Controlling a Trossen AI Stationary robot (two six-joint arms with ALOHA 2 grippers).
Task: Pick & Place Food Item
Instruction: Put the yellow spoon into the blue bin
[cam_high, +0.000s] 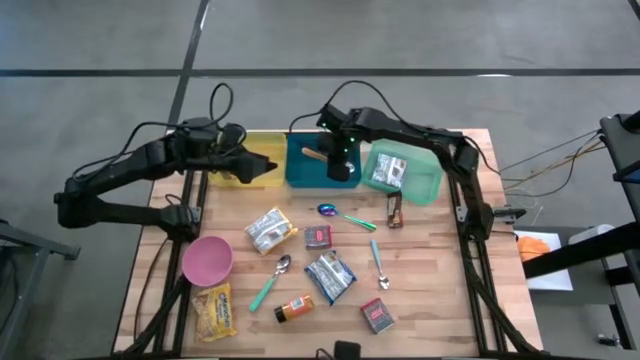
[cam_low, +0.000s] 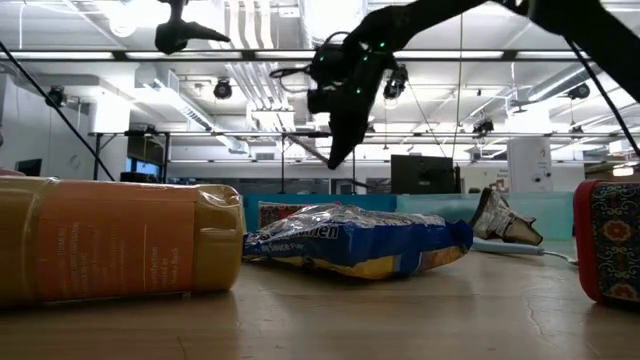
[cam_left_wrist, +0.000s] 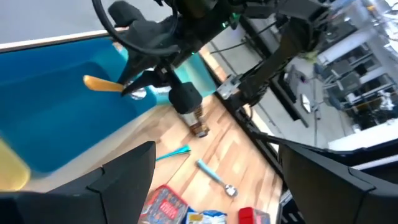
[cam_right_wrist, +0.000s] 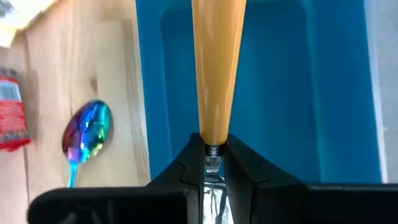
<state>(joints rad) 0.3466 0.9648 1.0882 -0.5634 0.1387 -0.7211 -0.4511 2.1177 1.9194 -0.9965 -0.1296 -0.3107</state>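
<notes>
The thing in hand is a utensil with a tan, tapering handle, probably wooden or plastic, with a metal neck. The right end effector has its fingers pressed together on that metal neck, and the handle points out over the floor of the blue rectangular plastic bin. The high view shows the same tan handle held in the air above the blue bin, with the right end effector still over it at the bin's right side.

My judgement is that this is the placing step, not yet at its end: the utensil is above the bin and needs lowering before letting go. The next move would be to lower the utensil into the bin, then spread the fingers and lift straight up, clear of the bin wall, without dragging the handle along. The task speaks of a food item, yet what is pinched looks like a utensil.

The left end effector waits with fingers spread and nothing between them, over the yellow bin just left of the blue one.

The utensil's working end is hidden by the fingers, so I cannot say whether it is a spoon or a fork. The low view is blocked by an orange bottle and a blue snack bag on the wooden worktop, so the bin's inside does not show there.
</notes>
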